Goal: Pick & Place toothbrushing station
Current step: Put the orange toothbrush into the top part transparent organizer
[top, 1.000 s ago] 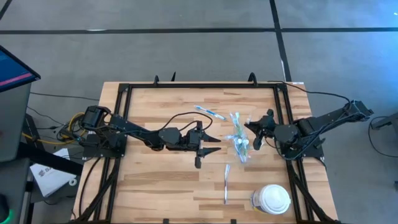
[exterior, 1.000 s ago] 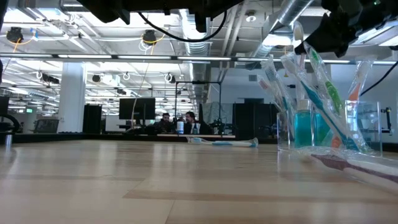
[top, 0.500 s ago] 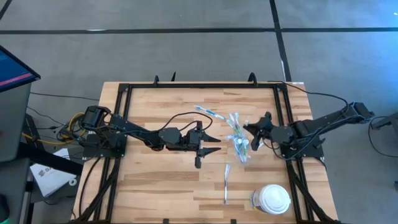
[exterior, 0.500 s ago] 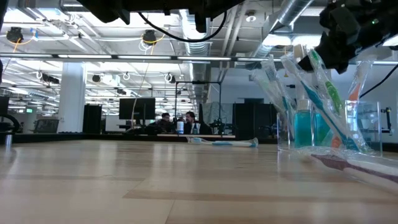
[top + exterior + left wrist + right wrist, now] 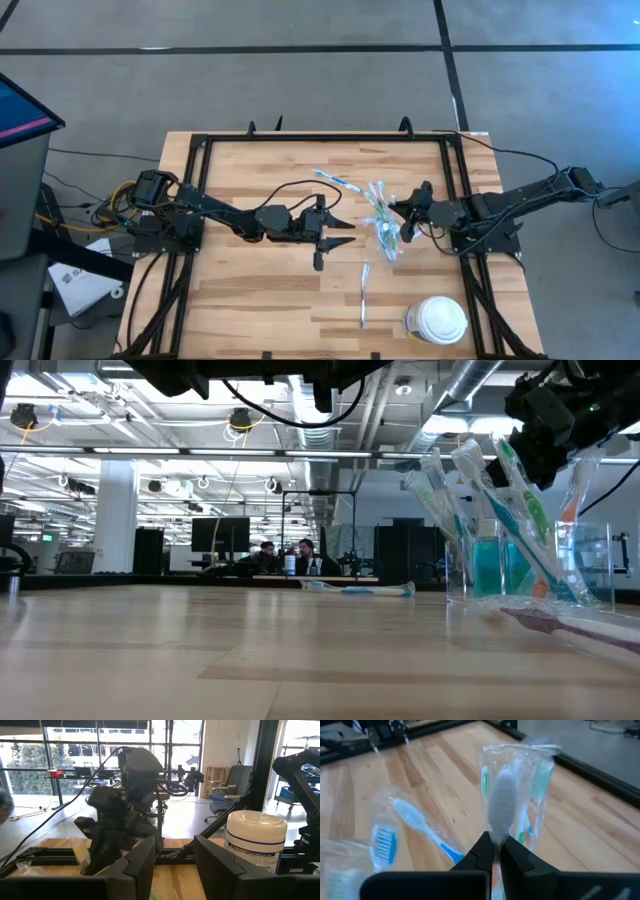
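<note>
The right gripper [image 5: 404, 215] has edged closer to the clear plastic cup [image 5: 388, 241] since a second ago, and its fingers look nearly closed on a wrapped toothbrush [image 5: 501, 802], seemingly pinching it. The cup of toothbrushes stands just beyond its fingertips. The left gripper [image 5: 340, 232] hovers, fingers spread, well apart.

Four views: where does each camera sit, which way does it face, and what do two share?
High view: above the table, straight down; both arms show.
Low view: at table height, level toward the clear cup; right arm above.
Left wrist view: past its open jaws toward the white container.
Right wrist view: past its jaws, shut on a wrapped toothbrush.
High and left wrist views share the white container.
</note>
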